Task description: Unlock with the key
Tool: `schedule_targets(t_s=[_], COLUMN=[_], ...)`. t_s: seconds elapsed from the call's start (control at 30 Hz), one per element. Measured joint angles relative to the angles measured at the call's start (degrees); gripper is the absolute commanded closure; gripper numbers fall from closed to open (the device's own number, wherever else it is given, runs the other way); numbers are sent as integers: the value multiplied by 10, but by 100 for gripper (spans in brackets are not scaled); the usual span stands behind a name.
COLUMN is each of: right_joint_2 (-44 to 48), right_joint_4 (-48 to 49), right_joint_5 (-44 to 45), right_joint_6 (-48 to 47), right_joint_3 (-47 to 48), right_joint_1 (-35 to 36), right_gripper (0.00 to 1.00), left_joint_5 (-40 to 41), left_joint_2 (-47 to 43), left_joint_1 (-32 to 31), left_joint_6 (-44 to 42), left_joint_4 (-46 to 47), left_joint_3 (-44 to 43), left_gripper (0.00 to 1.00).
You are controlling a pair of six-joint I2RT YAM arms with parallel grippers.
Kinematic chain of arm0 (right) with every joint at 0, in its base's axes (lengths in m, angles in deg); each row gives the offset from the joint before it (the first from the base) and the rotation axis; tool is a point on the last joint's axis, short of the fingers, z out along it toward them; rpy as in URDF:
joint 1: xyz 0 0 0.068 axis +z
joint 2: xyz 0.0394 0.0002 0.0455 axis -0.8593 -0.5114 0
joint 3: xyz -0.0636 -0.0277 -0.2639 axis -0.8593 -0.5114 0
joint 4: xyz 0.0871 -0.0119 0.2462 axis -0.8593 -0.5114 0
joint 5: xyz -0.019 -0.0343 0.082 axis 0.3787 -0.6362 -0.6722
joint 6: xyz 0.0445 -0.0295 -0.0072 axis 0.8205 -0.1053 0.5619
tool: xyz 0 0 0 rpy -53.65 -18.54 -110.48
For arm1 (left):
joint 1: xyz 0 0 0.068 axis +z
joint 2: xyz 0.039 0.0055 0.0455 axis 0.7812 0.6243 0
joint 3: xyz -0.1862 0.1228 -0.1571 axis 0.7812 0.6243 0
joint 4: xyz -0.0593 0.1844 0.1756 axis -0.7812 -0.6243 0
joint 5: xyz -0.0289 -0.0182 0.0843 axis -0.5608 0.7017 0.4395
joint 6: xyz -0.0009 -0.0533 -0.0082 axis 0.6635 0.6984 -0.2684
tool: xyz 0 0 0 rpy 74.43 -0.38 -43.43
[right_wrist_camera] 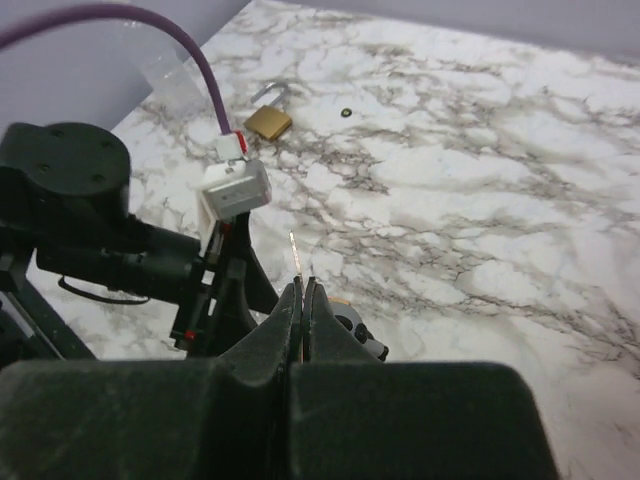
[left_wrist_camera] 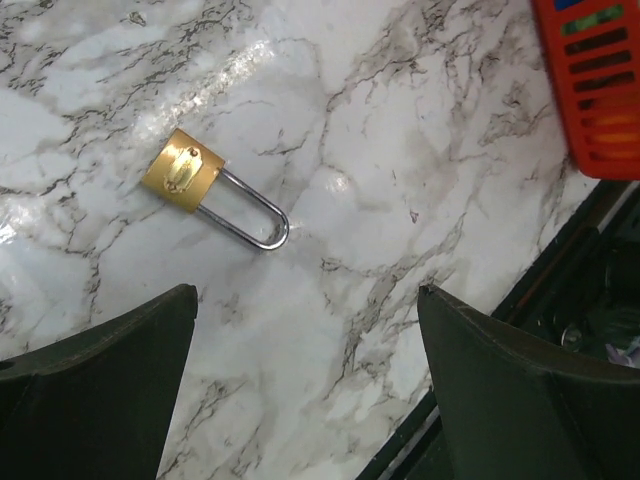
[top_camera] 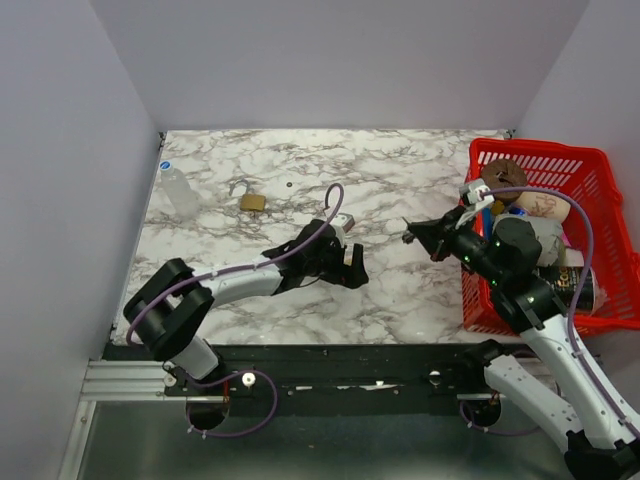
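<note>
My right gripper [top_camera: 420, 236] hovers over the table's middle right. In the right wrist view it [right_wrist_camera: 302, 286] is shut on a thin metal key [right_wrist_camera: 294, 250] whose blade sticks out past the fingertips. A brass padlock [left_wrist_camera: 183, 171] with a long steel shackle lies flat on the marble ahead of my left gripper [left_wrist_camera: 305, 292], which is open and empty. In the top view my left gripper [top_camera: 348, 270] points right, toward the right gripper. A second brass padlock [top_camera: 253, 202] lies on the left, also in the right wrist view [right_wrist_camera: 268, 122].
A red basket [top_camera: 600, 165] holding several items stands at the right edge; its corner shows in the left wrist view [left_wrist_camera: 590, 90]. A clear plastic object [top_camera: 178, 190] lies at the far left. A small dark ring [top_camera: 288, 184] lies near the second padlock.
</note>
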Motion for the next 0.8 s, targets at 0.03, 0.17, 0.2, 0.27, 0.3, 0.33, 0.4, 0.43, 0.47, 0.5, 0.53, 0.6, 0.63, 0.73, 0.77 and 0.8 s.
schedule_targets(t_s=[0.03, 0.17, 0.2, 0.27, 0.3, 0.33, 0.4, 0.43, 0.47, 0.5, 0.53, 0.6, 0.63, 0.73, 0.77, 0.8], right_joint_2=[12, 41, 43, 43, 43, 43, 40, 39, 37, 36, 35, 31, 30, 28, 27, 26], right_joint_4=[-3, -14, -18, -24, -27, -30, -34, -36, -38, -38, -38, -40, -40, -40, -40, -40], right_joint_5=[7, 28, 30, 32, 33, 33, 33, 33, 33, 33, 33, 33, 33, 33, 33, 33], right_joint_6=[-2, -8, -9, -12, -13, -13, -14, -14, -14, -15, -16, -17, -17, -17, -17, -17], right_joint_3=[0, 0, 0, 0, 0, 0, 0, 0, 0, 0, 0, 0, 0, 0, 0, 0], right_joint_1=[0, -1, -1, -1, -1, -1, -1, -1, -1, -1, -1, -1, -1, -1, -1, -1], right_gripper=[99, 99, 99, 99, 99, 99, 99, 99, 99, 99, 99, 99, 99, 99, 99, 99], left_joint_5=[7, 32, 37, 53, 61, 67, 79, 82, 85, 87, 89, 92, 92, 83, 75, 67], left_joint_2=[18, 70, 81, 108, 122, 133, 156, 165, 176, 183, 188, 200, 204, 213, 215, 217], left_joint_1=[-3, -6, -6, -7, -7, -8, -11, -13, -15, -17, -18, -22, -23, -26, -27, -28], left_joint_6=[2, 8, 8, 8, 7, 6, 3, 1, -1, -4, -5, -8, -9, -16, -19, -21], left_joint_4=[2, 4, 4, -1, -7, -11, -24, -27, -32, -35, -35, -36, -35, -22, -14, -6], left_joint_3=[-11, -46, -54, -75, -88, -98, -121, -131, -141, -151, -158, -172, -177, -183, -183, -183], left_gripper=[2, 2, 2, 2, 2, 2, 2, 2, 2, 2, 2, 2, 2, 2, 2, 2])
